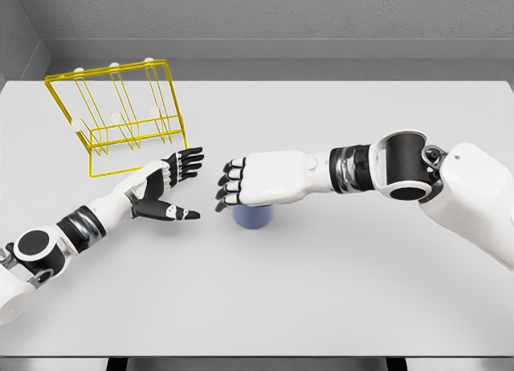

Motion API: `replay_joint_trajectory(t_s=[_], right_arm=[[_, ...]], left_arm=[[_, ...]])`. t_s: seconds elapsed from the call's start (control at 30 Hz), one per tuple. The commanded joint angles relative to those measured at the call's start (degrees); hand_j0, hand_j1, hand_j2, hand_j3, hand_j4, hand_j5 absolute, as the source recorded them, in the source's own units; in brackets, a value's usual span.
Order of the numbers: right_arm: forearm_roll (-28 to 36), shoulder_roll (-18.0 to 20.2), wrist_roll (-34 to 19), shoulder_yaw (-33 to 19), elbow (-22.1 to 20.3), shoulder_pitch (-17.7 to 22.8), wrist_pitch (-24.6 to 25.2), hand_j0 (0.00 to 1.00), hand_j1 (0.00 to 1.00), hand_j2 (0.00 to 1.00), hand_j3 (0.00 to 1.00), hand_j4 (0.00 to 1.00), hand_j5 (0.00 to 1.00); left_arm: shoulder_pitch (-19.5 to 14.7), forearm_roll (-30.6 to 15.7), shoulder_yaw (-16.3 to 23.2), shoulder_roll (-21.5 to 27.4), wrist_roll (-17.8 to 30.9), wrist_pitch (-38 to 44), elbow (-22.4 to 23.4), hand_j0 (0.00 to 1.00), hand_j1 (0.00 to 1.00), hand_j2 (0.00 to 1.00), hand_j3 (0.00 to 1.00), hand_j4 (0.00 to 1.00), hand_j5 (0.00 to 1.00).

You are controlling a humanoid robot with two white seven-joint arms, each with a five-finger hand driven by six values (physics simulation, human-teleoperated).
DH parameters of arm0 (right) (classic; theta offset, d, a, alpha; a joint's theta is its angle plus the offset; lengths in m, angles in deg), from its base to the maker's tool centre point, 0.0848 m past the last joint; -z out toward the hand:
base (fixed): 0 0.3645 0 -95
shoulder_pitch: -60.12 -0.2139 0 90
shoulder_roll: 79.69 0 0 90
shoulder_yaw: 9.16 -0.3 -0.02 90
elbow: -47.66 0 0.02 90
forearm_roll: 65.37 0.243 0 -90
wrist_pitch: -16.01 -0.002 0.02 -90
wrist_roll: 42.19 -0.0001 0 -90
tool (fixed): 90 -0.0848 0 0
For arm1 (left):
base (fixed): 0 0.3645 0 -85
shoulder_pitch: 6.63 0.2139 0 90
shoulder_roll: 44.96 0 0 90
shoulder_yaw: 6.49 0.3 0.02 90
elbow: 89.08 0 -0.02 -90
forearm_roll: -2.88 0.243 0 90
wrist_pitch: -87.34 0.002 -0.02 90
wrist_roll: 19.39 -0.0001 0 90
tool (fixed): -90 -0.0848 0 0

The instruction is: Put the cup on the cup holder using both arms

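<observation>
A blue cup [254, 217] stands on the white table [321, 291] near the middle, mostly hidden under my right hand. My right hand [235, 185] hovers palm down over the cup, its fingers loosely bent and reaching left past the cup, not wrapped around it. My left hand [181, 186] is just left of the cup, palm turned toward it, fingers spread and thumb pointing right, holding nothing. A small gap separates the two hands. The yellow wire cup holder [120, 114] stands at the back left, behind my left hand.
The holder's upright prongs carry small white tips [113, 65]. A grey wall runs behind the table's far edge. The table's near edge lies along the bottom of the view.
</observation>
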Motion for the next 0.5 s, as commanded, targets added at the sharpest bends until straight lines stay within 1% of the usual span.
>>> replay_joint_trajectory(t_s=[0.0,0.23,0.33,0.37,0.4,0.47], right_arm=[[0.1,0.0,0.0,-0.2,0.0,0.0,0.1,0.99,0.99,0.99,0.99,0.99,0.99],[-0.6,0.4,0.4,-2.1,0.1,-0.3,0.1,0.99,0.99,0.99,0.99,0.99,0.99],[-0.6,0.7,0.4,-4.7,-0.2,-0.2,0.1,0.99,0.99,0.99,0.99,0.99,0.99],[-0.5,1.3,0.5,-6.0,-0.8,-0.2,0.1,0.99,0.99,0.99,0.99,0.99,0.99],[-0.4,2.1,0.5,-9.0,-3.7,0.4,0.1,0.99,0.99,0.99,0.99,0.99,0.99],[-0.2,2.5,0.4,-13.7,-4.3,0.7,0.1,0.99,0.99,0.99,0.99,0.99,0.99]], left_arm=[[0.0,-0.1,-0.1,0.0,0.0,0.0,-0.1,1.0,1.0,1.0,1.0,1.0,1.0],[0.0,-0.2,-0.2,0.1,0.0,0.0,0.1,1.0,1.0,1.0,1.0,1.0,1.0],[0.0,-0.2,-0.3,0.3,0.0,-0.1,0.1,1.0,1.0,1.0,1.0,1.0,1.0],[0.0,-0.2,-0.3,0.2,0.0,-0.1,0.1,1.0,1.0,1.0,1.0,1.0,1.0],[0.0,-0.2,-0.3,0.3,0.0,-0.1,0.1,1.0,1.0,1.0,1.0,1.0,1.0],[0.0,-0.2,-0.3,0.3,0.0,-0.1,0.1,1.0,1.0,1.0,1.0,1.0,1.0]])
